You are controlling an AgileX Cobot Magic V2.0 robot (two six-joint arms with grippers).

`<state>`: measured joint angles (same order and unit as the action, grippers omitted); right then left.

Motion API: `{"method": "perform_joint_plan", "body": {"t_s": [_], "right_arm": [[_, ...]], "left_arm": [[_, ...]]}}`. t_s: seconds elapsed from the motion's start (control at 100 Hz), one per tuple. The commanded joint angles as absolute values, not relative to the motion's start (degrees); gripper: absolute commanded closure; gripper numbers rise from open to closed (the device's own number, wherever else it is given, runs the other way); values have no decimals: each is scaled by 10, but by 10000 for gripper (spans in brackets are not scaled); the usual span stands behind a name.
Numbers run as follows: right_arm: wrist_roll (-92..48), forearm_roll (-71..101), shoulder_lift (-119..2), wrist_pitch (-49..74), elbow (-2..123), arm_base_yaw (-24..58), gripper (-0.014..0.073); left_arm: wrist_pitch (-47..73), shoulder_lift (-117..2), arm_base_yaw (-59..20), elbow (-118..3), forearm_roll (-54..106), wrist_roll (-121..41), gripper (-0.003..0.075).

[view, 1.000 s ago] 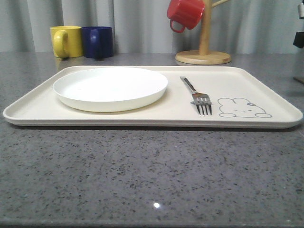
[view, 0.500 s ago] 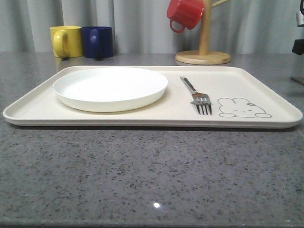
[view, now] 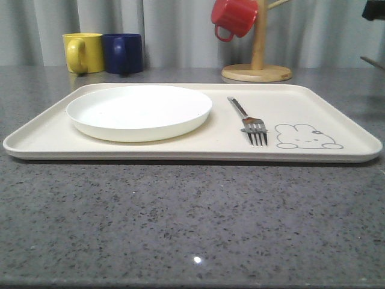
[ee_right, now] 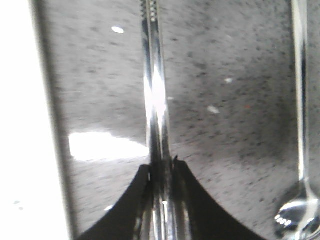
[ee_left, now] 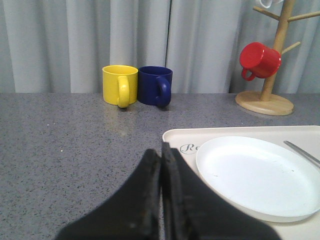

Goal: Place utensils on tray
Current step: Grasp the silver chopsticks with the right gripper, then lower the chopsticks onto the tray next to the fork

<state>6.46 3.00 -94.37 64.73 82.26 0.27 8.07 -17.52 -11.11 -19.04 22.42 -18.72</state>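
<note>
Speckled grey stone counter (view: 180, 223) up front, pale curtains (view: 174, 30) behind, and right in the middle sits the large flat cream rectangular tray (view: 337, 123) with its low rim and grey rabbit drawing (view: 307, 136). On the tray lies the slim shiny silver metal fork (view: 248, 120), tines toward the camera, between the rabbit and the round white plate (view: 139, 111), which fills the tray's left half. Over at the right wrist camera, the right gripper (ee_right: 161, 172) is pinching the pair of flat metal chopsticks (ee_right: 154, 95), dark fingers (ee_right: 137, 200) pressed in on both sides, the sticks running straight out over the counter beside the tray's pale edge (ee_right: 25, 125). Just beside them lies the long-handled oval-bowled spoon (ee_right: 301, 150) on the counter. The left gripper (ee_left: 161, 165) has its black fingers pressed together, hovering near the tray's corner beside the plate. Further back stand a yellow mug (view: 83, 52) and a dark blue mug (view: 123, 53), touching side by side, and a wooden mug tree (view: 257, 54) with a red mug (view: 234, 17) hung on it.
</note>
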Motion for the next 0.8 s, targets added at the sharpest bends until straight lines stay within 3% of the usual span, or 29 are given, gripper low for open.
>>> {"method": "perform_joint_plan", "body": {"t_s": [0.0, 0.39, 0.79], "right_arm": [[96, 39, -897, 628, 840, 30, 650], [236, 11, -919, 552, 840, 200, 650], [275, 7, -986, 534, 840, 229, 650]], "left_arm": [[39, -180, -113, -205, 227, -184, 738], [40, -180, -113, -205, 227, -184, 738], [40, -180, -113, -205, 227, -184, 738]]}}
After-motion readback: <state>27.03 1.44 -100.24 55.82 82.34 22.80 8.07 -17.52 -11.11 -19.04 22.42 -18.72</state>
